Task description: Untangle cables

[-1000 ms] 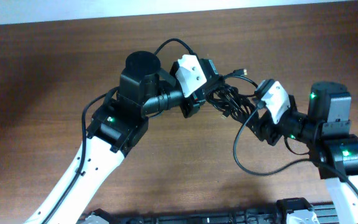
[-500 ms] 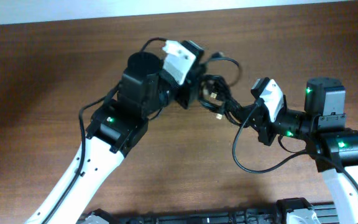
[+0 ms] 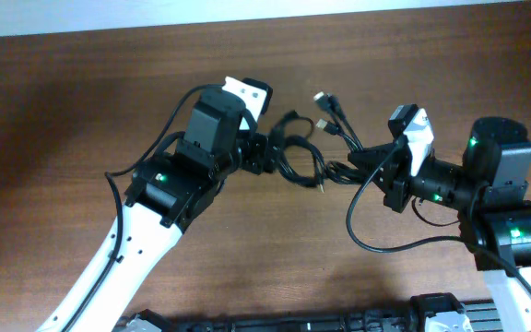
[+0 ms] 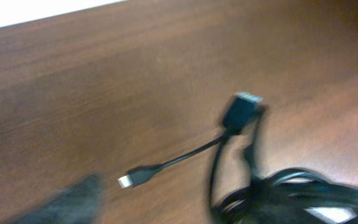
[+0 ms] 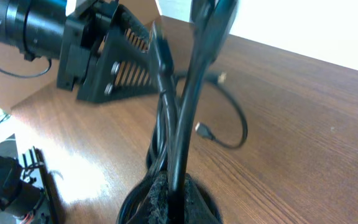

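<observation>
**Two robot arms over a knot of black cables held above a wooden table**

Much is hard to make out. The left wrist view is smeared by blur: a dark smudge at its lower left edge may be one finger, and nothing is pinched in the middle of that view. A light-tipped plug point(image 4: 125, 181) hangs loose above the wood there, and a thicker tangle runs off the lower right corner. From overhead, the left gripper point(image 3: 273, 153) sits at the left end of the cables point(image 3: 307, 157), its fingers mostly hidden under its own wrist. They look spread apart, with no cord clamped (the right wrist view shows one ribbed black finger beside the cords).

The right gripper point(image 3: 362, 164) is closed tight on the cables. Its wrist view shows several cords rising straight out of the pinched fingers, which the bottom edge cuts off. The bundle hangs between the two grippers, right of the table's centre, with loose plug ends fanning toward the far edge.

The table point(image 3: 63, 111) is dark brown wood grain with a soft sheen. A pale wall point(image 3: 155, 14) runs along its far side.
</observation>
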Robot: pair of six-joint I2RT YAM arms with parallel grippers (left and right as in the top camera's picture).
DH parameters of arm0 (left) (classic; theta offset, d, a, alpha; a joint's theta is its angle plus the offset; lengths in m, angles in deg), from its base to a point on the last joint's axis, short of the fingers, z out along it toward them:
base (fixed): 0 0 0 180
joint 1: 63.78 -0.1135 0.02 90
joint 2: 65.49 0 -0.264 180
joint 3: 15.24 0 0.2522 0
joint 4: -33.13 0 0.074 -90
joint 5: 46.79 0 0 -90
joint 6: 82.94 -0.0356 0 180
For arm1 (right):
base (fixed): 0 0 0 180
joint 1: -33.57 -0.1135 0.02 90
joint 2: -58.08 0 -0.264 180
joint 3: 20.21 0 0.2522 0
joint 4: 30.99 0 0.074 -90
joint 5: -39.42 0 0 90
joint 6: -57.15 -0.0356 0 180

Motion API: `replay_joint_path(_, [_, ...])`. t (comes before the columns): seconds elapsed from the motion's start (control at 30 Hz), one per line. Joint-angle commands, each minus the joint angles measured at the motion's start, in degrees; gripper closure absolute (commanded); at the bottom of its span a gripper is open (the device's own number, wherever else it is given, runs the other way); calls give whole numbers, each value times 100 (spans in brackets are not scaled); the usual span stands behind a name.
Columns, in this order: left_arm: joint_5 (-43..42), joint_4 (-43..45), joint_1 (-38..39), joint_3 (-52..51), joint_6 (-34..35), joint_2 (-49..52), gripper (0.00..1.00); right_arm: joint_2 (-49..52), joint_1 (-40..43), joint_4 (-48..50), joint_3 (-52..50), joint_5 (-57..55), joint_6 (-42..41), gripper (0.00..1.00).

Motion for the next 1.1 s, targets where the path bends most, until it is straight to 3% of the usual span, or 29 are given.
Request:
replay_joint_path(0.0, [-225, -101, -13, 101, -831, -131, 1, -162, 52, 42, 122, -92, -208, 96])
replay_joint_path(0.1, [-221, -13, -13, 101, -931, -131, 1, -164, 52, 74, 125, -225, -411, 96])
replay_joint_path(0.23, [-197, -13, -15, 101, -922, -133, 1, -164, 249, 210, 125, -1331, -1543, 96])
replay_joint_path(0.37, [-437, 166, -20, 101, -660, -367, 1, -164, 610, 284, 125, -1506, -2210, 96])
replay_joint_path(0.47, [-1443, 361, -13, 101, -1281, -409, 1, -164, 761, 579, 125, -1504, -3213, 96])
replay_joint_path(0.57, [-1912, 404, -13, 101, -1355, -409, 1, -164, 761, 1016, 125, -1506, -4275, 96])
replay_joint_path(0.7, [-3283, 640, -13, 101, -1923, -409, 1, -66, 761, 1604, 125, -1515, -5930, 96])
replay_joint_path(0.83, [-3585, 846, -13, 101, -2006, -409, 1, 140, 758, 1600, 125, -1539, -7814, 96])
replay_joint_path(0.93, [-3921, 841, -13, 101, -2594, -409, 0, 160, 758, 1687, 125, -1259, -8174, 96])
replay_joint_path(1.07, [-4426, 389, 2, 101, -4516, -361, 0, 160, 758, 2330, 125, -737, -8671, 96])
